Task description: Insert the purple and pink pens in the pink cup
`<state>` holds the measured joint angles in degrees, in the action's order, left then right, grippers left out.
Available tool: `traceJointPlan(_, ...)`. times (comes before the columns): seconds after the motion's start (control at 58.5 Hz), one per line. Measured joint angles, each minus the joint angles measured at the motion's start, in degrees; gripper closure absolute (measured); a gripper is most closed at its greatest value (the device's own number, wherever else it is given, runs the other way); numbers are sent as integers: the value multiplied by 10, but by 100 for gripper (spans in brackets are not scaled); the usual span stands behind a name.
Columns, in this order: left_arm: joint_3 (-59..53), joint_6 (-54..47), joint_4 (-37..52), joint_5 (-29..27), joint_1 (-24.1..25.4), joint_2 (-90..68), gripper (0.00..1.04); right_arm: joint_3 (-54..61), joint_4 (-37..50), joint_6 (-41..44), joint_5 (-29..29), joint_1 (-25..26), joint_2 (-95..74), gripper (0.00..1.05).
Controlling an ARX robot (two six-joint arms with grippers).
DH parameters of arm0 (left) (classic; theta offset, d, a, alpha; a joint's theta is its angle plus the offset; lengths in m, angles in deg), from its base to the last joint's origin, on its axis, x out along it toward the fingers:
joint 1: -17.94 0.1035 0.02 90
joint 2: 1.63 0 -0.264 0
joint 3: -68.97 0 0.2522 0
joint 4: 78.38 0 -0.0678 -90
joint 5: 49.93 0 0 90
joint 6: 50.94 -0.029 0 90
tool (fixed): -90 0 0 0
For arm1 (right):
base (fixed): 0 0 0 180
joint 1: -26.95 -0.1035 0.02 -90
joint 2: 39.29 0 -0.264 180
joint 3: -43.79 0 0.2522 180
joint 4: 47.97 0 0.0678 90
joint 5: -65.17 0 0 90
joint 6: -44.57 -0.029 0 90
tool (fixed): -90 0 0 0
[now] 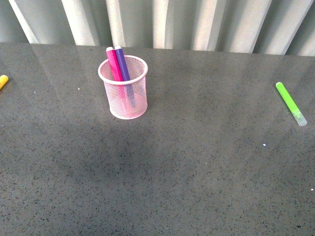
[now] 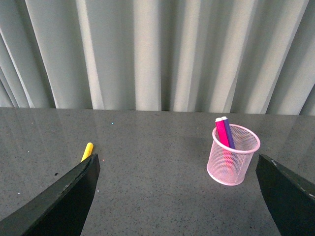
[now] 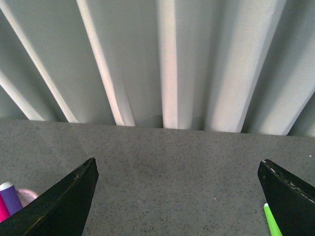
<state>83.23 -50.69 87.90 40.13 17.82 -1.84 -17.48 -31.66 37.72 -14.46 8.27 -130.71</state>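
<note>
The pink cup (image 1: 124,93) stands upright on the grey table, left of centre in the front view. The pink pen (image 1: 114,65) and the purple pen (image 1: 122,64) stand side by side inside it, tops leaning on the far rim. The left wrist view shows the cup (image 2: 234,156) with the pink pen (image 2: 221,132) and the purple pen (image 2: 228,131) in it. My left gripper (image 2: 177,164) is open and empty, back from the cup. My right gripper (image 3: 178,167) is open and empty; the purple pen (image 3: 10,196) shows at one edge of its view. Neither gripper shows in the front view.
A lime-green marker (image 1: 291,103) lies on the table at the far right, also in the right wrist view (image 3: 271,220). A yellow marker (image 1: 3,81) lies at the far left edge, also in the left wrist view (image 2: 87,151). A pleated grey curtain (image 1: 162,22) backs the table.
</note>
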Motion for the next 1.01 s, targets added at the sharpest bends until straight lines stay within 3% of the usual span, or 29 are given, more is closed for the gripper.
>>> traceJointPlan(0.068, 0, 0, 0, 0, 0, 0, 7, 53, 135, 36, 61, 0, -7, 20)
traceJointPlan(0.137, 0, 0, 0, -2, 0, 0, 7, 127, 230, 55, 49, 14, 20, 36)
traceJointPlan(0.512, 0, 0, 0, -1, 0, 0, 7, 313, 262, 69, -16, 89, 181, 102)
traceJointPlan(0.871, 0, 0, 0, -1, 0, 0, 7, 405, 209, 69, -55, 133, 327, 101)
traceJointPlan(0.94, 0, 0, 0, -1, 0, 0, 7, 426, 234, 69, -61, 140, 332, 101)
traceJointPlan(1.008, 0, 0, 0, -1, 0, 0, 7, 442, 221, 69, -98, 169, 350, 101)
